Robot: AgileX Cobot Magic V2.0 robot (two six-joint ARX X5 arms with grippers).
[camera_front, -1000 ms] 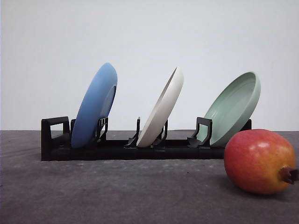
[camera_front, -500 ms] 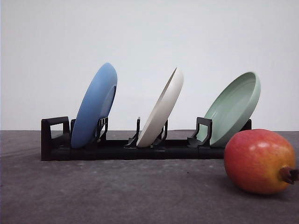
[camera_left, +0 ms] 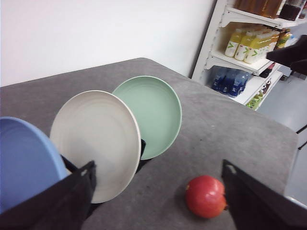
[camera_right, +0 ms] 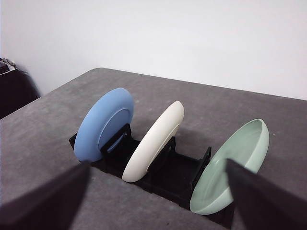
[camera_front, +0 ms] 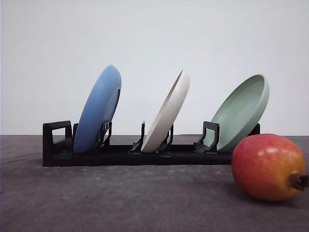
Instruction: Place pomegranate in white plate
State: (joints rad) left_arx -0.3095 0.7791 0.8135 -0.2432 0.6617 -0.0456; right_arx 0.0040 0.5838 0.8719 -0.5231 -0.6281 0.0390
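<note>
We found nothing done: pomegranate lay on the counter, white plate racked, both claws spread, empty.

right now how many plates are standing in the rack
3, all leaning in the black rack: the blue plate at its left end, the white plate in the middle slot, the pale green plate at the right end. None looks hidden.
</note>
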